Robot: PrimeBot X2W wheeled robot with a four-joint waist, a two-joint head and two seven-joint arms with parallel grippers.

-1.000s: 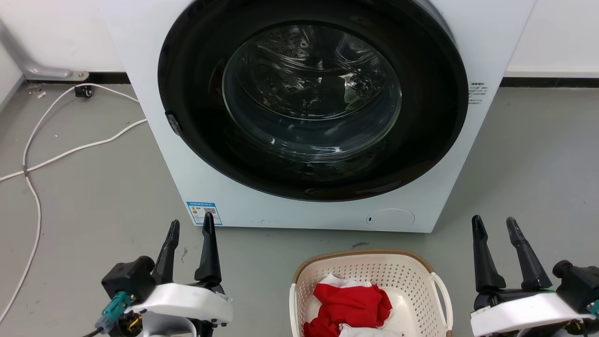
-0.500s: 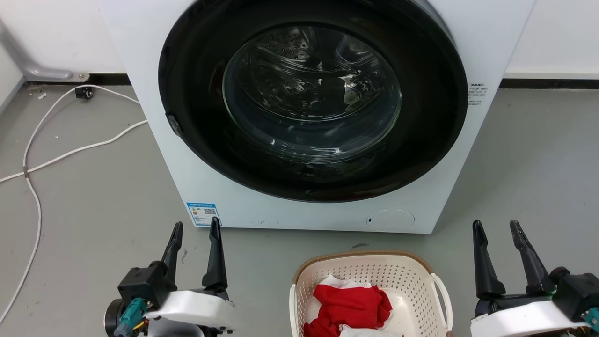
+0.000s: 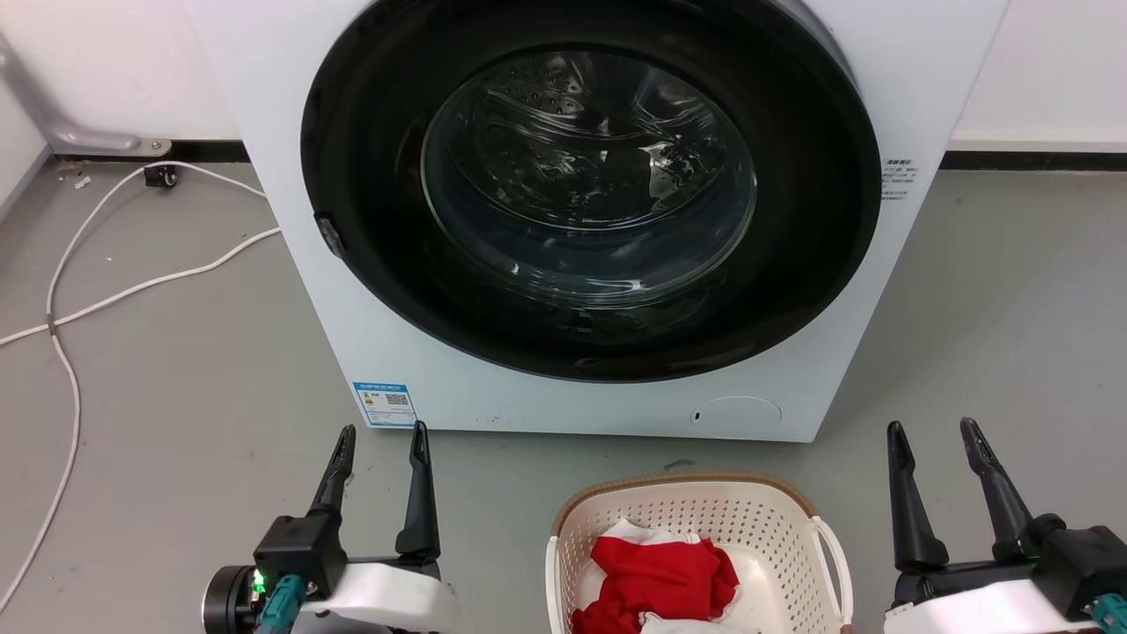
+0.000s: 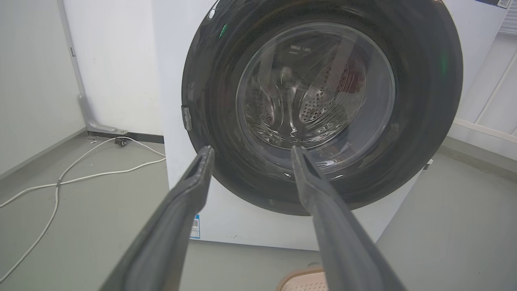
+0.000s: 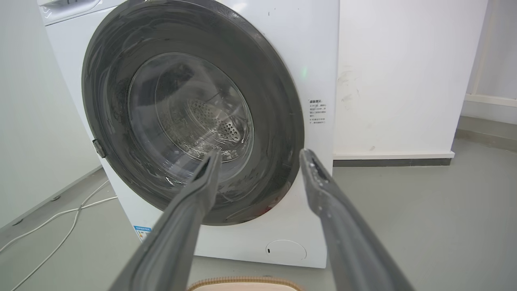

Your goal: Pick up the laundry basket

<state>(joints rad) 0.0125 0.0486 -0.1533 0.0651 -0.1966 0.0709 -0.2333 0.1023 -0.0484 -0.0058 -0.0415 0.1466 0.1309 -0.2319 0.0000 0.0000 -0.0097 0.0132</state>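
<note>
Head view: left claw [image 3: 382, 428] and right claw [image 3: 931, 424], fingers wide apart, empty, laundry basket [image 3: 704, 515] untouched between them.

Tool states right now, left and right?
Left tool: open, holding nothing.
Right tool: open, holding nothing.

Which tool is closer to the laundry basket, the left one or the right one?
Right. In the head view the right tool stands just off the right side of the laundry basket; the left tool is farther away on its left side. Both are open, touching nothing.
</note>
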